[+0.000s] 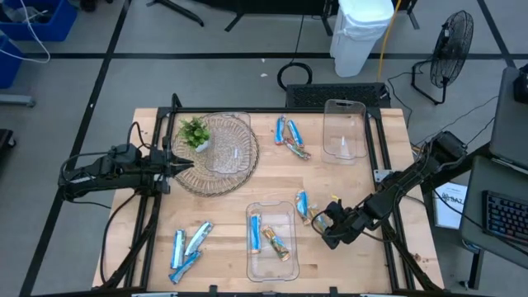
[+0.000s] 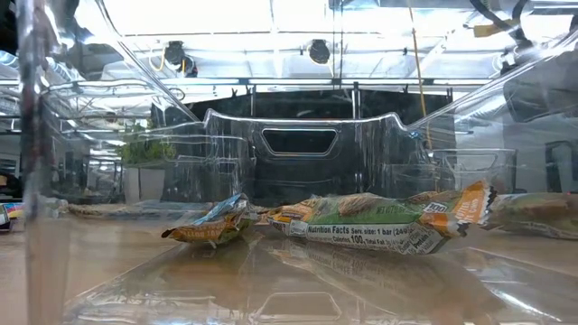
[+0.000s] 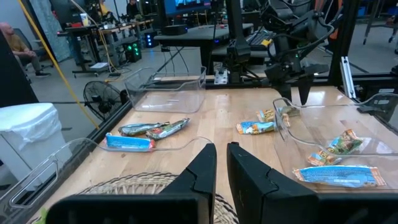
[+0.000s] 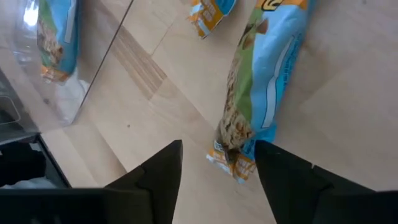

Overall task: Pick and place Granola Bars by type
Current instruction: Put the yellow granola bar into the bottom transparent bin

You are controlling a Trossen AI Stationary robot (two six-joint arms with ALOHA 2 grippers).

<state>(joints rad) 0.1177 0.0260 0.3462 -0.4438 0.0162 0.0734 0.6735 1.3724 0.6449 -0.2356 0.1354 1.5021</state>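
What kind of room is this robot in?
Probably a robotics lab or workshop. Beyond the wooden table stand desks with monitors, loose cables run over the floor, and a floor fan sits nearby.

Slim foil-wrapped blue and tan granola bars (image 1: 288,139) are scattered flat on the wood; two are laid inside a clear tray (image 1: 271,266).

wicker plate (image 1: 239,169), green plant (image 1: 195,132), floor fan (image 1: 452,40)

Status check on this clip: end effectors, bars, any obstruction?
Right end effector open above blue-wrapped granola bar beside clear plastic bin. Left end effector idle at wicker basket. Nothing obstructing.
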